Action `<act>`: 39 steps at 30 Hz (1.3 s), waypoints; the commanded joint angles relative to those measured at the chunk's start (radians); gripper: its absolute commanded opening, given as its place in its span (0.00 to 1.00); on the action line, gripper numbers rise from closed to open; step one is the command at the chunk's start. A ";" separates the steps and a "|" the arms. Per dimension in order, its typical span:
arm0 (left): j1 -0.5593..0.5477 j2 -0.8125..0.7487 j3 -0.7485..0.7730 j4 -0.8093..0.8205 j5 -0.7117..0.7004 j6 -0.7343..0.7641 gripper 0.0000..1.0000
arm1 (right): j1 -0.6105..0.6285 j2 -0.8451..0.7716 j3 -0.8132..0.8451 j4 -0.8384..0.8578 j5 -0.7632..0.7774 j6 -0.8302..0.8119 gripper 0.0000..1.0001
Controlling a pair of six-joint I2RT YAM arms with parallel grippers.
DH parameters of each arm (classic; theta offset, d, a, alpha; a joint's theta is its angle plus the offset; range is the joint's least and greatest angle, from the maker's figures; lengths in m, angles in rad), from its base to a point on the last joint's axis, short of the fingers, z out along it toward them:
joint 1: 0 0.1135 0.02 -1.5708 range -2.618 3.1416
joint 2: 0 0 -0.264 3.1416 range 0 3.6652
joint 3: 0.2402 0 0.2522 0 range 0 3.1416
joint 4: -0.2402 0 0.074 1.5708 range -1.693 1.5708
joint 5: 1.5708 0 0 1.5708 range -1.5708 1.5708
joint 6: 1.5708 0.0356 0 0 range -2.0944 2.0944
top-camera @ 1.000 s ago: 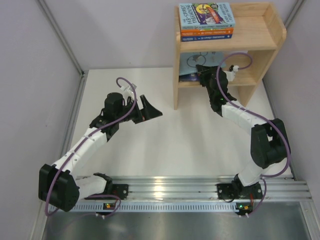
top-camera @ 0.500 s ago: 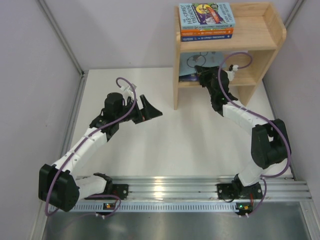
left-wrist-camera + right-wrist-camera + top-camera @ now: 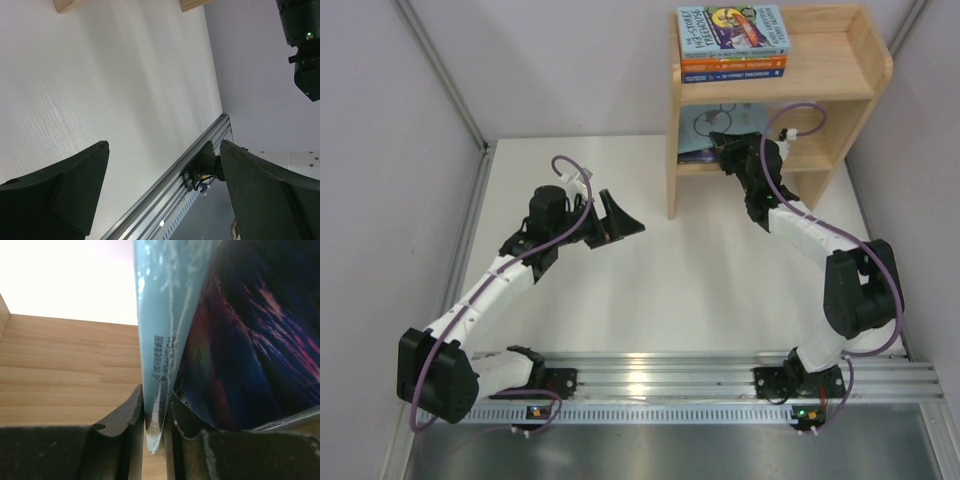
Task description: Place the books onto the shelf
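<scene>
While the pale blue book (image 3: pixel 160 315) is between the fingers of the right end effector (image 3: pixel 155 407), which is clenched on one edge of it, this last book is not yet let go. It is roughly flat inside the lower level of the shelf (image 3: pixel 873 60). The dark purple galaxy book (image 3: pixel 250 340) lies flat just beneath it, touching its cover.

On the upper level a stack of three books (image 3: pixel 733 45) lies flat: the light blue one on top, the orange one under it, the dark blue one at the bottom.

I judge the task nearly finished. Four books are placed, and the fifth is in the shelf but held. What is left is to release it and draw back without dragging the two lower books out.

The left end effector (image 3: pixel 162 150) hangs above the table (image 3: pixel 620 290), well apart from the shelf, with its fingers spread wide and holding nothing.
</scene>
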 commanded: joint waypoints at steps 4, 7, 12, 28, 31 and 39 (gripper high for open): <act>0.001 -0.031 -0.004 0.033 -0.004 -0.004 0.97 | 0.017 -0.075 0.001 0.034 -0.153 -0.024 0.00; 0.000 -0.032 -0.005 0.033 -0.005 -0.006 0.97 | 0.017 -0.075 -0.003 0.037 -0.152 -0.024 0.00; 0.000 -0.034 -0.007 0.032 -0.004 -0.010 0.97 | 0.018 -0.075 0.007 0.025 -0.182 -0.027 0.00; -0.003 -0.043 0.001 0.033 0.004 -0.018 0.97 | 0.004 -0.066 0.152 -0.219 -0.265 -0.153 0.36; -0.002 -0.052 -0.004 0.032 -0.001 -0.021 0.97 | 0.001 -0.051 0.185 -0.253 -0.287 -0.181 0.36; -0.006 -0.069 -0.017 0.035 -0.004 -0.029 0.97 | 0.000 -0.032 0.210 -0.283 -0.335 -0.199 0.36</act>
